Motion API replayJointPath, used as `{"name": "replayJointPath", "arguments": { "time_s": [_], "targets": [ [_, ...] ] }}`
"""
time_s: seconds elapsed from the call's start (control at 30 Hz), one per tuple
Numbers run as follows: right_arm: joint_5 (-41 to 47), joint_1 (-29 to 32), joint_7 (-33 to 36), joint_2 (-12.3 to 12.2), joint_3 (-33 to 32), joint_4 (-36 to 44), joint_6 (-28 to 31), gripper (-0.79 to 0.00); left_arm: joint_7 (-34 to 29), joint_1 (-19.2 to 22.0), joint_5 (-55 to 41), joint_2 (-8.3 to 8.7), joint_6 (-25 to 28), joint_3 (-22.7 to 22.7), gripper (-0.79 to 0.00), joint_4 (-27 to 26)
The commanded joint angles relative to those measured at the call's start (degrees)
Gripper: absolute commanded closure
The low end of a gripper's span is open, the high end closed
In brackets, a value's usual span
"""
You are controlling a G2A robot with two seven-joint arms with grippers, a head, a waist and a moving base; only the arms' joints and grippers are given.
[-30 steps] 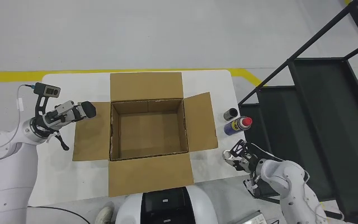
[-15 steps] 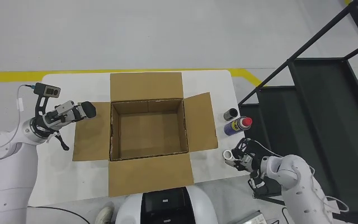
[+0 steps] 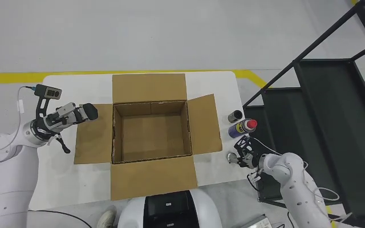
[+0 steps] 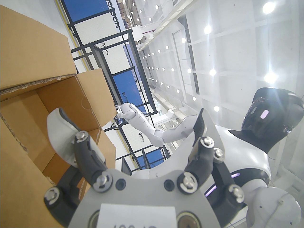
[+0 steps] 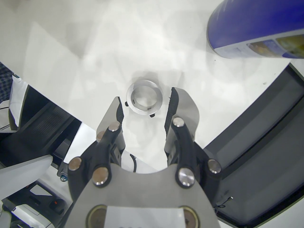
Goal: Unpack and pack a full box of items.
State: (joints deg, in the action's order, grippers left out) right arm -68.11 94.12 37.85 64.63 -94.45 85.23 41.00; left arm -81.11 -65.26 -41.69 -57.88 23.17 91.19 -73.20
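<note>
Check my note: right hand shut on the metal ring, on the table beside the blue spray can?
Not shut. In the right wrist view the right hand is open, its fingers flanking the metal ring without gripping it; the ring lies on the table beside the blue spray can.

Table (image 5: 99,36) surface runs open from the metal ring (image 5: 144,100) toward the box (image 3: 149,88); the blue can (image 5: 256,17) (upright) stands near the ring

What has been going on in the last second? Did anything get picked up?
The right arm drew back a little from the metal ring, then came forward again; its jaws stand open either side of the ring, which lies ungripped on the table. The left arm, box, spray can and small can stayed put.
</note>
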Motion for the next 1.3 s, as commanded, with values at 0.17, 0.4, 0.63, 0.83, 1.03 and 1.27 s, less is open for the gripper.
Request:
{"name": "replayJointPath", "arguments": {
  "time_s": [0.17, 0.4, 0.63, 0.83, 1.03, 1.27],
  "targets": [
    [-2.49, -1.75, -1.16, -0.23, 1.54, -2.35, -2.58, -0.382, 0.00, 0.00, 0.00, 0.00, 0.00, 0.00, -0.785, 0.00],
    [-3.81, -2.14, -1.44, -0.44, 2.98, -2.78, -3.97, -0.339, 0.00, 0.00, 0.00, 0.00, 0.00, 0.00, -0.785, 0.00],
    [-4.90, -2.39, -1.72, -0.63, 4.14, -2.97, -5.40, -0.339, 0.00, 0.00, 0.00, 0.00, 0.00, 0.00, -0.785, 0.00],
    [-5.17, -2.52, -1.58, -0.80, 5.11, -3.04, -5.83, -0.095, 0.00, 0.00, 0.00, 0.00, 0.00, 0.00, -0.785, 0.00],
    [-5.09, -2.17, -1.52, -1.00, 5.74, -1.88, -5.92, 0.000, 0.00, 0.00, 0.00, 0.00, 0.00, 0.00, -0.785, 0.00],
    [-2.09, 4.05, -4.14, -1.89, 0.76, 6.15, -3.84, 0.000, 0.00, 0.00, 0.00, 0.00, 0.00, 0.00, -0.785, 0.00]
  ]
}}
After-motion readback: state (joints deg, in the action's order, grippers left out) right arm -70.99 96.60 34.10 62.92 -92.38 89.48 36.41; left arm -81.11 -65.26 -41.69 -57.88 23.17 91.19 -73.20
